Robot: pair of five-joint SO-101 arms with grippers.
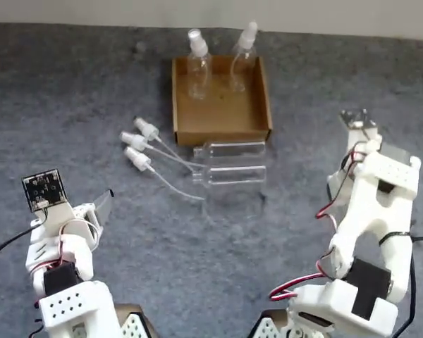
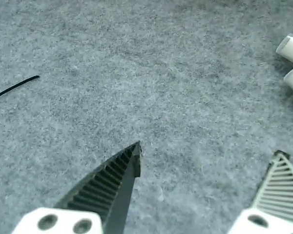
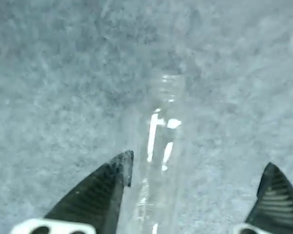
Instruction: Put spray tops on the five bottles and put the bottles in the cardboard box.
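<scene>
Two capped bottles (image 1: 199,67) of clear plastic are seen in the shallow cardboard box (image 1: 257,130) at the far middle of the grey, felt-like carpet (image 1: 92,91). Two bare bottles (image 1: 229,150) are laid on their sides just near of it, with three white tops (image 1: 137,141), thin tubes trailing, to their left. The left gripper (image 2: 208,151) is spread wide and empty at the near left, while the right gripper (image 3: 200,161), equally spread, is set astride another lying bottle (image 3: 161,146), ungripped.

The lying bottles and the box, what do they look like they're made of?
Lying bottles: probably clear plastic, glossy; the grey mat shows through them, with bright glints. Glass can't be ruled out. Box: brown cardboard, matte, with a plain floor and thin walls.
</scene>
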